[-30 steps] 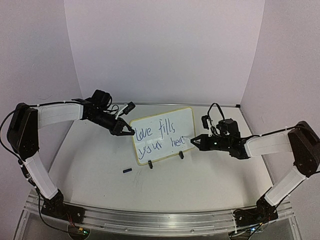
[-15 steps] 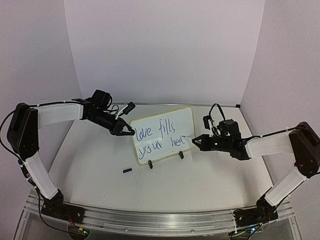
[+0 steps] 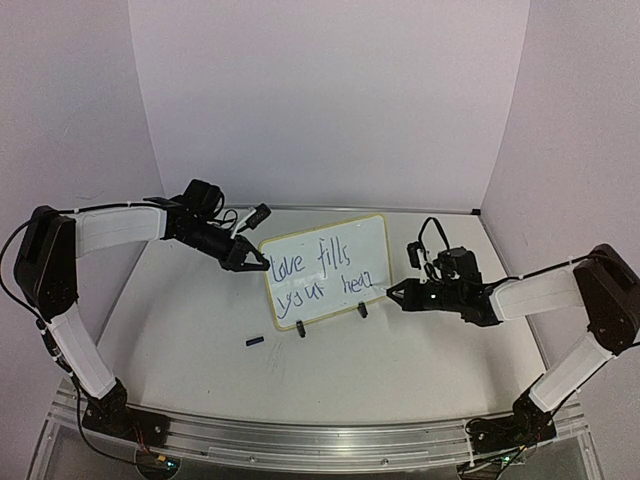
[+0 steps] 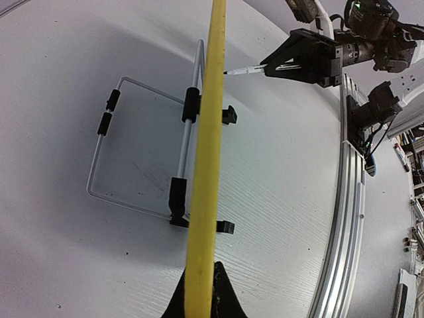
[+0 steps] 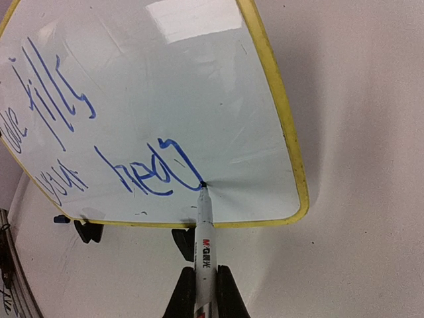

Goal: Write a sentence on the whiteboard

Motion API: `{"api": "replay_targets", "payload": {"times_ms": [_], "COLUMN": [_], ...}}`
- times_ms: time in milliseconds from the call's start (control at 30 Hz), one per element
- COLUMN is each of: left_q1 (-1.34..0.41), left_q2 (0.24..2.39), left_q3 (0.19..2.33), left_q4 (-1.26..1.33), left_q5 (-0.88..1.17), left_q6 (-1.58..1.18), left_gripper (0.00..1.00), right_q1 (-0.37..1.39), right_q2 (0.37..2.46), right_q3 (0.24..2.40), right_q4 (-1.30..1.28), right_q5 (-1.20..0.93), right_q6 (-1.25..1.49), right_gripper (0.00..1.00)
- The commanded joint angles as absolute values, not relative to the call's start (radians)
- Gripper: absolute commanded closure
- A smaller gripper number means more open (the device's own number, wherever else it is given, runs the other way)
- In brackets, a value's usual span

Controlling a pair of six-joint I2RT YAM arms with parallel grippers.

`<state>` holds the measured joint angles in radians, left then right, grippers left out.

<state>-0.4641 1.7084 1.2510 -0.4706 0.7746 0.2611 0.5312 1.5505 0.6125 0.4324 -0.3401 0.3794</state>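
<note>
The whiteboard stands tilted back on two black clip feet near the middle of the table, towards the rear. The sentence runs across it in blue, in two lines: "love fills" above, "your hea" below. The tip of a white marker touches the board at the end of the last letter, close to the lower right corner. The right gripper has its fingers closed around the marker's barrel. The left gripper is clamped on the board's left yellow edge. A small dark object lies on the table in front of the board, to its left.
</note>
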Motion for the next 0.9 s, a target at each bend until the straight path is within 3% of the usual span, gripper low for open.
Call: {"api": "replay_targets", "payload": {"times_ms": [0, 867], "left_q1": [-0.471, -0.471], "left_q2": [1.721, 1.721], "left_q3": [1.266, 1.266], "left_q4": [-0.503, -0.502], "left_q5": [0.684, 0.683], "left_q6": [0.314, 0.314], "left_gripper": [1.0, 1.0], "right_q1": [0.526, 0.526], "right_q2": [1.557, 1.512], "right_q3": [0.615, 0.662], "right_q4": [0.445, 0.443], "right_q5": [-0.334, -0.297], "right_q6": [0.386, 0.394], "right_gripper": [1.0, 1.0]}}
